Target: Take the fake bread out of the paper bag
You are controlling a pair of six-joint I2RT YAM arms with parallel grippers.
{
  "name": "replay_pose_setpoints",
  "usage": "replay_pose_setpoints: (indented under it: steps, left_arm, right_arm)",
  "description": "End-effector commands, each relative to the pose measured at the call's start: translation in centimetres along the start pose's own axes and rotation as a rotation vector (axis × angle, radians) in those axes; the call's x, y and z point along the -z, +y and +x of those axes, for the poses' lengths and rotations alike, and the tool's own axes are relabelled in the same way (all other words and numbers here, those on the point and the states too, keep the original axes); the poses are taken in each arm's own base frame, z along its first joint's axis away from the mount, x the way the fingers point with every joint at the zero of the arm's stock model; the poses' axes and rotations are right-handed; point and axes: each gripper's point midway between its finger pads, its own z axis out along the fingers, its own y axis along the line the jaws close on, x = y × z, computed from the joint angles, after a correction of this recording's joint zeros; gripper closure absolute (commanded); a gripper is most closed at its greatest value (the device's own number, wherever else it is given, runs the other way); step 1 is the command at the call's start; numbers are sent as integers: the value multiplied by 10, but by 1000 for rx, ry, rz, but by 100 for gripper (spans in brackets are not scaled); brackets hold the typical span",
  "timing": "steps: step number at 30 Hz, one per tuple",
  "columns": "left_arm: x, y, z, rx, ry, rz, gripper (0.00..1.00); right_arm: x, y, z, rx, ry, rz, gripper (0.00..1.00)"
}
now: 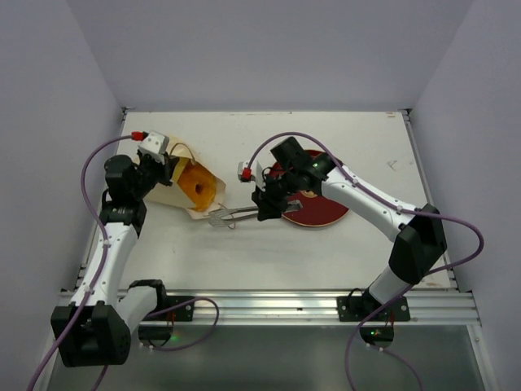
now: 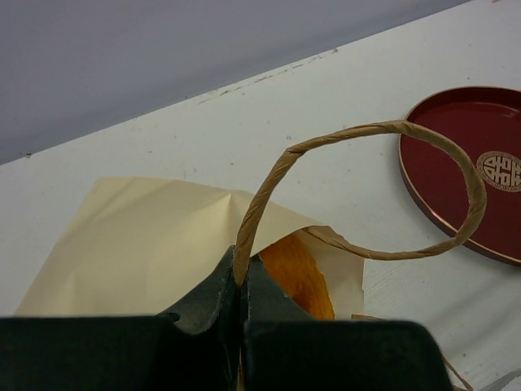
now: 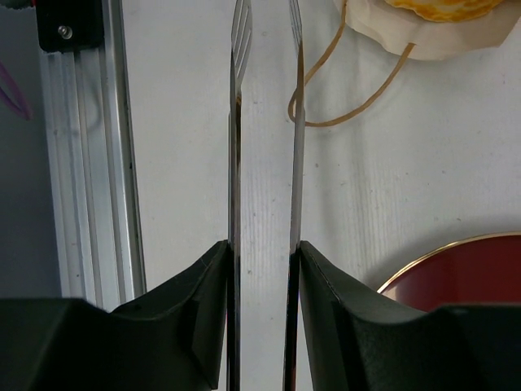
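Left tool (image 2: 242,285) is clamped on the handle (image 2: 269,187) of the paper bag (image 2: 146,244), centre-left in the top view. Fake bread (image 1: 198,186) sits in the bag's open mouth. Right tool (image 1: 264,204) grips tongs (image 1: 220,218), tips apart, just lower right of the mouth. Step looks like reach-in. Next: lift tips into the mouth, straddle the bread, squeeze.

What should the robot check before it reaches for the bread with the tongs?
1. Left gripper pinches the handle: ok.
2. Paper bag mouth open: ok.
3. Fake bread showing inside: ok.
4. Right gripper holds the tongs, tips apart: ok.
5. Tongs tips lined up with the mouth: not ok, they sit beside it.
6. More bread deeper in: cannot tell.
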Motion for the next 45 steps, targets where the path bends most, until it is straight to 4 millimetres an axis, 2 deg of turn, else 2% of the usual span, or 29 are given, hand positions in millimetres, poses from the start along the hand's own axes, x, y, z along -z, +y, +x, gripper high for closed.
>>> replay_pose_setpoints:
  steps: [1,7,11,17,20,25,29,31,32,35,37,45]
  left_arm:
    - [4,-5,-17,9,-68,20,100]
    - [9,-11,-19,21,-74,35,100]
    - [16,-11,-12,10,-58,17,100]
    - [23,-15,10,28,-13,9,100]
    - [23,-17,20,44,2,13,100]
    - [23,-22,31,72,23,29,100]
    - [23,-25,38,87,33,39,100]
    - [24,-26,41,91,37,40,100]
    - [25,-26,40,90,33,39,100]
    - [26,-28,45,93,38,40,100]
    - [27,-29,53,102,52,41,100]
    - [31,-34,70,118,73,45,98]
  right_arm:
    - [12,-7,-28,75,-85,40,59]
    - [18,-37,-28,214,-55,182,58]
    - [18,-43,-36,219,-57,198,58]
    - [22,-50,-46,222,-84,242,58]
    - [17,-51,-43,169,-83,241,59]
    - [-4,-46,-38,9,-96,210,59]
    - [-19,-31,-33,-159,-121,125,60]
    - [-22,-25,-30,-227,-128,102,61]
    - [-20,-19,-36,-253,-157,84,61]
    - [-17,-11,-39,-286,-188,62,61]
    - [-11,-5,-45,-318,-218,57,61]
    - [-22,3,-39,-431,-196,116,61]
